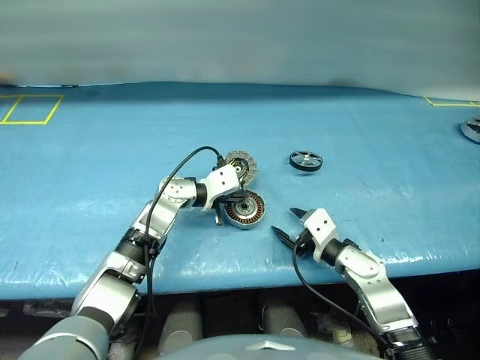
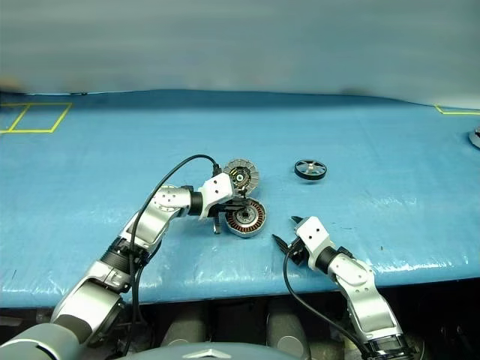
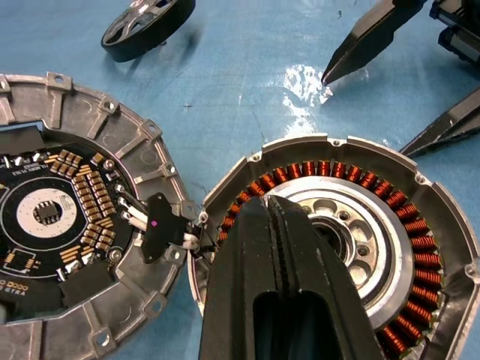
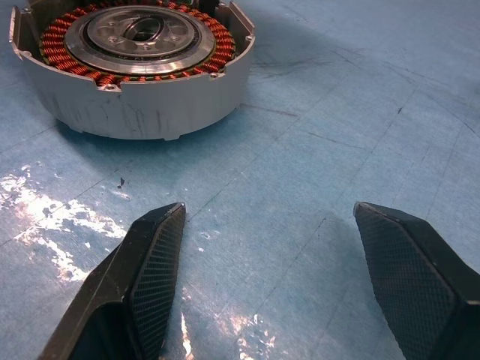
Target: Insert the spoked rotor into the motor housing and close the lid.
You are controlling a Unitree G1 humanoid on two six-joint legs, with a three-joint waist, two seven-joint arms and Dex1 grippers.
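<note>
The motor housing [image 1: 246, 209] lies on the blue table, open face up, with copper windings [image 3: 420, 247] around a silver centre. Leaning against its far side is the lid [image 1: 241, 166], its ribbed face with a dark circuit board [image 3: 45, 217] showing; thin wires run from it to the housing. The spoked rotor [image 1: 305, 160] lies flat, apart to the right. My left gripper [image 3: 271, 206] is shut, its tips over the inside of the housing at the edge of the silver centre, nothing between them. My right gripper [image 4: 270, 211] stands open just above the table, a little in front and to the right of the housing [image 4: 135, 67].
Yellow tape marks lie at the far left [image 1: 30, 109] and far right [image 1: 450, 101]. Another metal part [image 1: 472, 129] sits at the right edge. The table's front edge [image 1: 247, 281] runs just behind my right gripper [image 1: 289, 223].
</note>
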